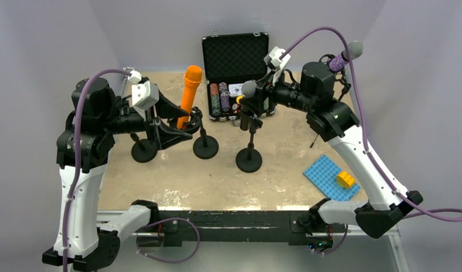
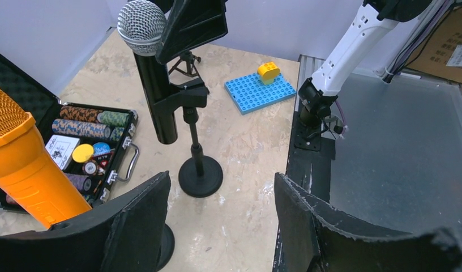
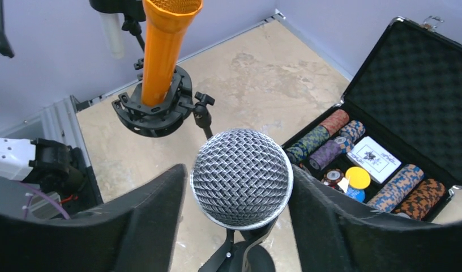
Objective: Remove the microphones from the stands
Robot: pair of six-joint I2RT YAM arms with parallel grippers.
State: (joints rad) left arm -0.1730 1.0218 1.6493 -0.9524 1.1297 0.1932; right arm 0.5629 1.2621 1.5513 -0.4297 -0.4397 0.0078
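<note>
right gripper (image 3: pixel 240 175): its two fingers (image 3: pixel 141 224) stand one on each side of the mesh head of the microphone (image 2: pixel 155 85), seemingly right at its surface. Whether they already press on it cannot be told.
microphone: upright in the clip, head between the right fingers, black body hanging below them. It is not yet lifted out.
stand (image 1: pixel 249 160): directly beneath the right fingers, with its round base flat on the table. The clip clamps the body partway down.
why the head: it is probably the part that rises free above the clip, and its bulge gives the fingers a shoulder to pull against.
left gripper (image 2: pixel 223 184): fingers spread apart, with only tabletop and stand bases showing between them, so it carries nothing.
orange microphone (image 2: pixel 25 164): just outside one left finger, sitting in its own cradle, ungrasped.
next move: likely a firm squeeze, then a pull along the body's axis so it slides out of the clip.
risk: the light stand may rise or tip with the microphone if the clip grips hard. The free left gripper could steady it.
chip case (image 3: pixel 421 96): open, beyond the right fingertips, off the lifting path.
</note>
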